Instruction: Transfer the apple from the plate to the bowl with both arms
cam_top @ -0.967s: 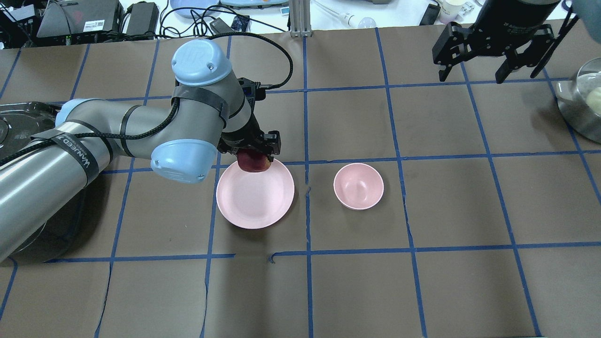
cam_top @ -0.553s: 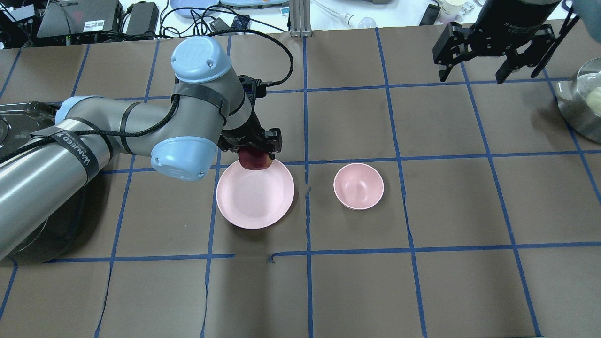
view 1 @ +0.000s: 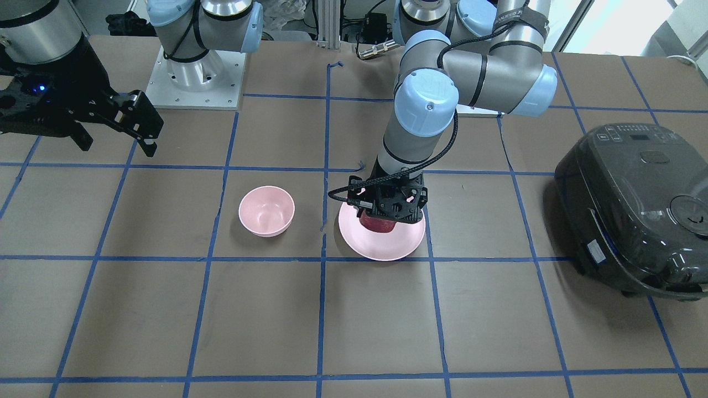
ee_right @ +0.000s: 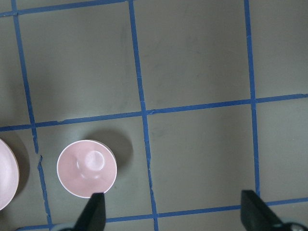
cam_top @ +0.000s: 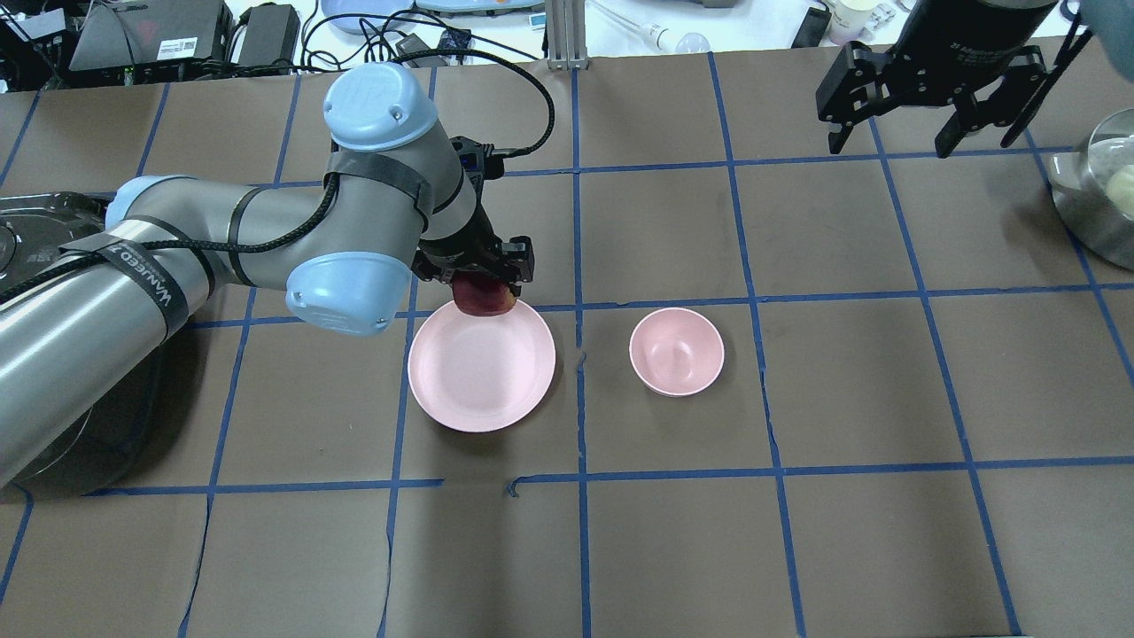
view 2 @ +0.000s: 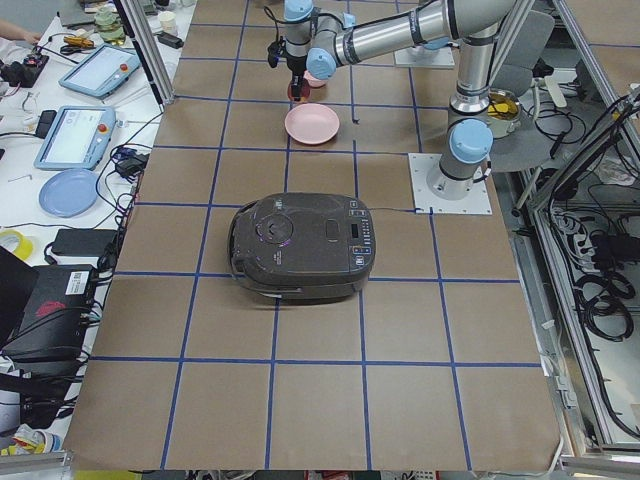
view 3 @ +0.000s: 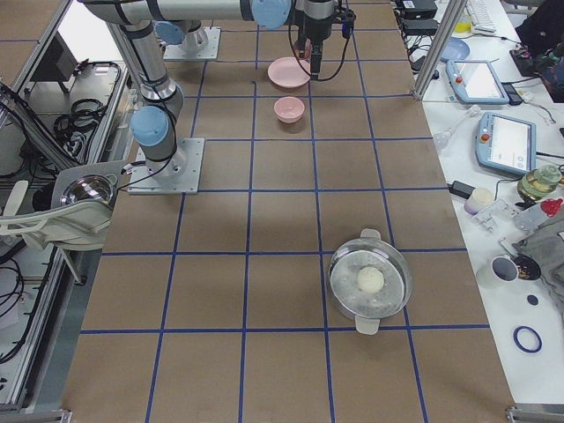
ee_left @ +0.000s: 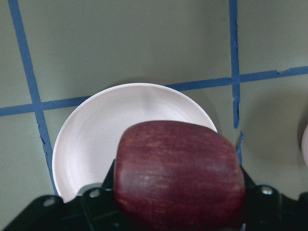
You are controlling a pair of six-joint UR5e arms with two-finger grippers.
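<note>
**Left claw (cam_top: 483, 276) held apple (cam_top: 485, 301) over plate (cam_top: 483, 390)**

At the left of the brown desk (cam_top: 797, 532), which was taped into blue squares, the left arm bent down over the pale pink plate. Its claw was clamped on the dark red apple from two sides. The apple hung clear above the plate, over its far part. To the right, across a blue tape line from the plate, the small pink bowl (cam_top: 676, 352) stood upright. At the far right, well away from both, the right claw (cam_top: 892, 142) hovered with its fingers spread wide apart.
</note>
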